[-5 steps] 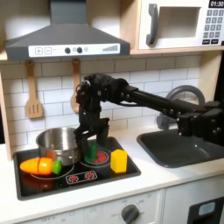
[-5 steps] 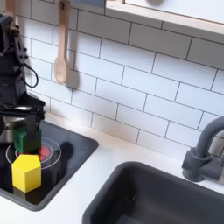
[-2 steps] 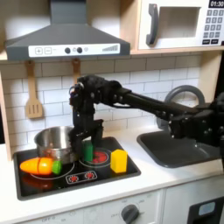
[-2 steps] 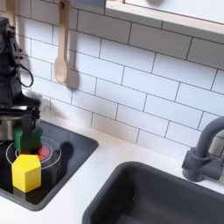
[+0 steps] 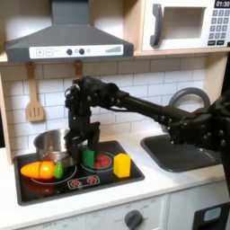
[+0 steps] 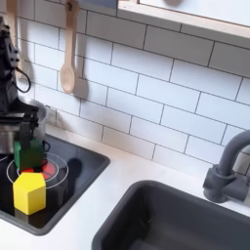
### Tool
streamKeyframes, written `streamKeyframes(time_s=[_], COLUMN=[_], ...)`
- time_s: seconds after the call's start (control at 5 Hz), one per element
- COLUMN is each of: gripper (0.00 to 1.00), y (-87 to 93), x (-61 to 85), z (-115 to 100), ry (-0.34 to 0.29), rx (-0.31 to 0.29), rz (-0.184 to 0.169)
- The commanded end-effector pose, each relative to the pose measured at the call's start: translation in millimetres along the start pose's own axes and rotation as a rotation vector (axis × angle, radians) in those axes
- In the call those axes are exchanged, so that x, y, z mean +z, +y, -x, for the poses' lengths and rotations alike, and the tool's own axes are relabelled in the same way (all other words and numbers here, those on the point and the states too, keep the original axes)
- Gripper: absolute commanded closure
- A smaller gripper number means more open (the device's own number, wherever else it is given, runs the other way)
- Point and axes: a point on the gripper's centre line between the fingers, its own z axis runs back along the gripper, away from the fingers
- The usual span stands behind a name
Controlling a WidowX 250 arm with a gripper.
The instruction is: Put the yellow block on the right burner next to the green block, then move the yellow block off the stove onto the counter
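Sitting beside green block (image 5: 89,156), yellow block (image 5: 122,165), toy carrot (image 5: 41,170) in first exterior view

End effector (image 5: 81,142) jaws open; green block (image 6: 27,156) partly hidden; stove (image 6: 83,168) cut off in the second exterior view.

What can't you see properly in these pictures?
- Green block, second exterior view: the gripper covers part of it.
- Pot, first exterior view: the arm hides its right side.
- Stove, second exterior view: cut off by the left edge.
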Motion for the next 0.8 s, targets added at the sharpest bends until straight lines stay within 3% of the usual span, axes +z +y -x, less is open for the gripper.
streamKeyframes(time_s=[0.0, 0.2, 0.6], gripper=[0.0, 0.0, 0.0], y=[-9.8, -20.2, -31.7], x=[-3.7, -3.8, -9.2], z=[11.0, 23.2, 27.4], ry=[0.012, 0.008, 0.028], rx=[-0.002, -0.036, -0.045], rz=[0.034, 0.076, 0.065])
